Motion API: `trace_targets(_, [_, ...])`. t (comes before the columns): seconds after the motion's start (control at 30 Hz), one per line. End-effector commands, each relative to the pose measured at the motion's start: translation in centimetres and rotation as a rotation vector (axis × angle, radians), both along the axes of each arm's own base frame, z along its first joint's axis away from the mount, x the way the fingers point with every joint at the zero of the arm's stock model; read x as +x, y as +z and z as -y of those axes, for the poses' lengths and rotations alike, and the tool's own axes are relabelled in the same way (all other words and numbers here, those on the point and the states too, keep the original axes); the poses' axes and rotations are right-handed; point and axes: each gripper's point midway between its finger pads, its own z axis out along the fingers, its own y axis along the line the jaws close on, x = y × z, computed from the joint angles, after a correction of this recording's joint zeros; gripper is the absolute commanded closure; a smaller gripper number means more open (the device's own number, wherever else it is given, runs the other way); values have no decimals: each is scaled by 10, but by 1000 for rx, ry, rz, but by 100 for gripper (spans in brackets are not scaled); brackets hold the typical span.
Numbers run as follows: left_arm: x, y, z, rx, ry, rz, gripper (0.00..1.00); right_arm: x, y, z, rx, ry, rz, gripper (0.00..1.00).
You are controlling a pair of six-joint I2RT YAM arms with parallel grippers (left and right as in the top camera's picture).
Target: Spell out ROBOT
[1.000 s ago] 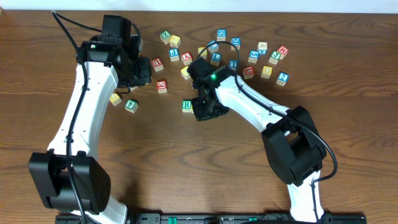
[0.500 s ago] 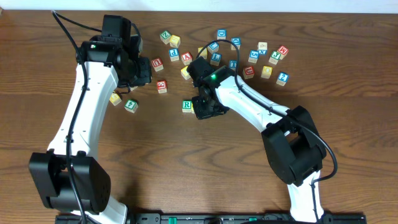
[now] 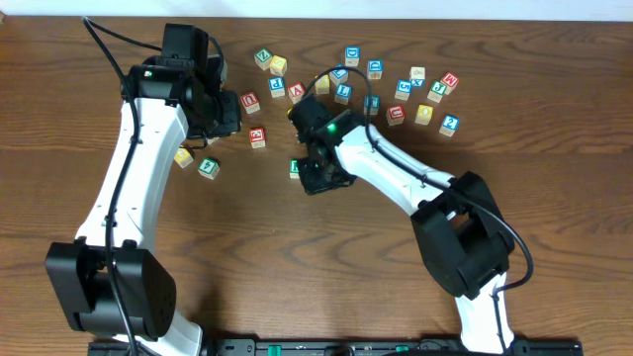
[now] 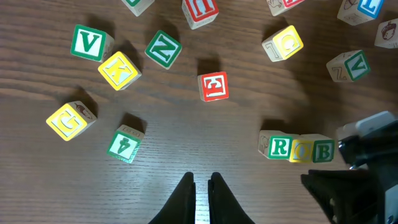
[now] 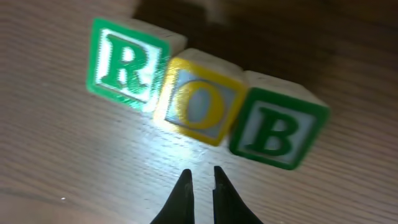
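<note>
Three blocks stand in a row reading R (image 5: pixel 127 62), O (image 5: pixel 199 102), B (image 5: pixel 277 130), touching side to side. The row also shows in the left wrist view, with R (image 4: pixel 280 147), O (image 4: pixel 303 150) and B (image 4: pixel 323 150). My right gripper (image 5: pixel 200 174) is shut and empty, just in front of the O. In the overhead view it (image 3: pixel 315 176) covers most of the row; only the R block's edge (image 3: pixel 294 168) shows. My left gripper (image 4: pixel 201 180) is shut and empty, hovering over bare wood left of the row, and appears in the overhead view (image 3: pixel 229 121).
Loose letter blocks lie at the back (image 3: pixel 396 89). Nearer my left gripper are a red E (image 4: pixel 213 86), green N (image 4: pixel 163 50), yellow K (image 4: pixel 118 70), green V (image 4: pixel 87 42), yellow G (image 4: pixel 69 119) and a green 4 (image 4: pixel 125 145).
My right gripper has moved left over the row, now covering most of the R block in the overhead view. The left arm has not moved.
</note>
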Motion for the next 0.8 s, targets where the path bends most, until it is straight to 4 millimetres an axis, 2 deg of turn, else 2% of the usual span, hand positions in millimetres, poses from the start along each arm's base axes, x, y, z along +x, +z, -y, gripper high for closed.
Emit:
trace_targets(0.0, [1,0,-3,11,11,-3,91,-2,-5,-4,0,9,3,93])
trace_targets(0.77, [1,0,-3,11,11,-3,91,6,-8,-10,21,9,30,93])
